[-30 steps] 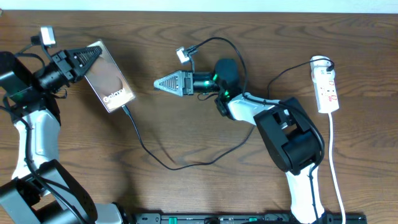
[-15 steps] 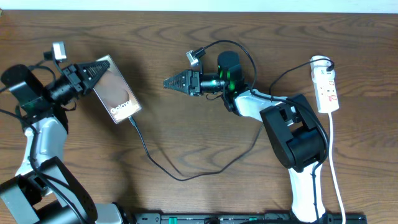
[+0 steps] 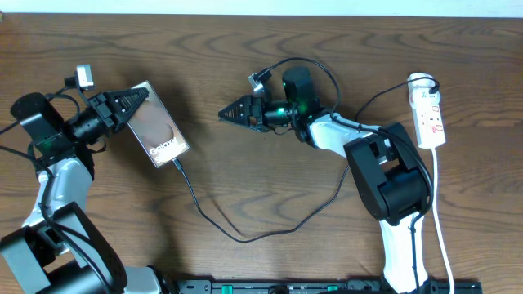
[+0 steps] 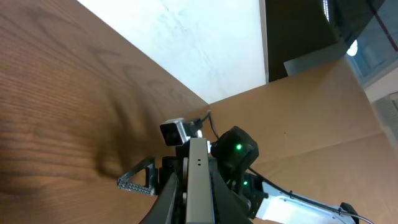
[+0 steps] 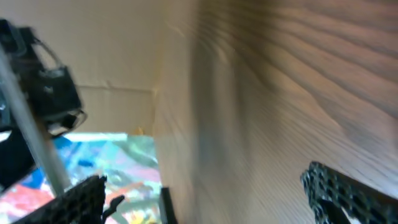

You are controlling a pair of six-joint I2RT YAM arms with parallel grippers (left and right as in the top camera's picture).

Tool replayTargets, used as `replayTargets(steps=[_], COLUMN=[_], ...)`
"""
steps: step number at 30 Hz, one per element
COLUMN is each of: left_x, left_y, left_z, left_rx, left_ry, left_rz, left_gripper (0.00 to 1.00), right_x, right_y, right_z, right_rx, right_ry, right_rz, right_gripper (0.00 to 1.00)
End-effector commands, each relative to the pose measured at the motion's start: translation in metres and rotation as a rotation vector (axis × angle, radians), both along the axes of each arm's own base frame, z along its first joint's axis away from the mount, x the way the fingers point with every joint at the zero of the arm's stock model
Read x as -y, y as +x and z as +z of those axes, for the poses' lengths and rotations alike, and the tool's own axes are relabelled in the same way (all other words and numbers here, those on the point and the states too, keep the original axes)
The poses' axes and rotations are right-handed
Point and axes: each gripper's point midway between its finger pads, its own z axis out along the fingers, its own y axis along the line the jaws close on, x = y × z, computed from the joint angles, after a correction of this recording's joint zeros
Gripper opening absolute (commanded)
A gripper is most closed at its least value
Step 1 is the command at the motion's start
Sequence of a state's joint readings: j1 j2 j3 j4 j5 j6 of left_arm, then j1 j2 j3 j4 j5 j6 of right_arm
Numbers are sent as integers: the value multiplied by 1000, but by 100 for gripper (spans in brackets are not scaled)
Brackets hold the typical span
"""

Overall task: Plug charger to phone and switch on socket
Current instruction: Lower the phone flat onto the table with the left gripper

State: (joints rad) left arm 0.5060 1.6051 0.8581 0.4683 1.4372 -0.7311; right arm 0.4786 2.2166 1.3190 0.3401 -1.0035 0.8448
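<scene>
The phone (image 3: 159, 129), brownish with white "Galaxy" lettering, is held tilted above the left of the table, and my left gripper (image 3: 135, 100) is shut on its upper end. In the left wrist view its pale edge (image 4: 199, 168) runs straight out between the jaws. The charger (image 3: 245, 235), a thin black cable, has its tip at the phone's lower end (image 3: 176, 162) and loops across the table toward the socket (image 3: 430, 110), a white strip at the far right. My right gripper (image 3: 229, 113) hangs open mid-table, pointing left. Nothing is between its fingers (image 5: 81, 199).
The socket's white cord (image 3: 442, 212) runs down the right side toward the front edge. The right arm's base (image 3: 384, 180) stands between the cable loop and the socket. The left arm's base (image 3: 49, 245) fills the front left corner.
My left gripper has carried the phone right and toward the front, dragging the cable along. My right gripper has drawn back a little to the right, still open.
</scene>
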Motion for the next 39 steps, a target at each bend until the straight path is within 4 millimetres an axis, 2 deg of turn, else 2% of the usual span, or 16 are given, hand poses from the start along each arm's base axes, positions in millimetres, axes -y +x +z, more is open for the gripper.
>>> replayTargets(steps=[1,11,15,20,30,39], left_x=[-1,4,10,19,33,46], left_y=[0,3,5,5,2,0], left_z=[-3,-24,-40,-61,-105,-138], left_rx=[10,-34,-81,-145,-322,-410], left_ry=[4,-12,-7,17,78,61], left_rz=[-11,-22,-9,21,62,25], left_gripper=[7,7,7,7,7,7], right_x=[5,41,59,73,76,68], right_y=[16,17,11,2,-6,-12], right_z=[23,47,56,64,64,64], right_rx=[155,206,210,217,190,193], right_ry=[-50,-331,-426,-493,-508,-502], right_rz=[-25,-147,-187,-200,-188,-166], right_gripper=[99,99,99,99,99,99])
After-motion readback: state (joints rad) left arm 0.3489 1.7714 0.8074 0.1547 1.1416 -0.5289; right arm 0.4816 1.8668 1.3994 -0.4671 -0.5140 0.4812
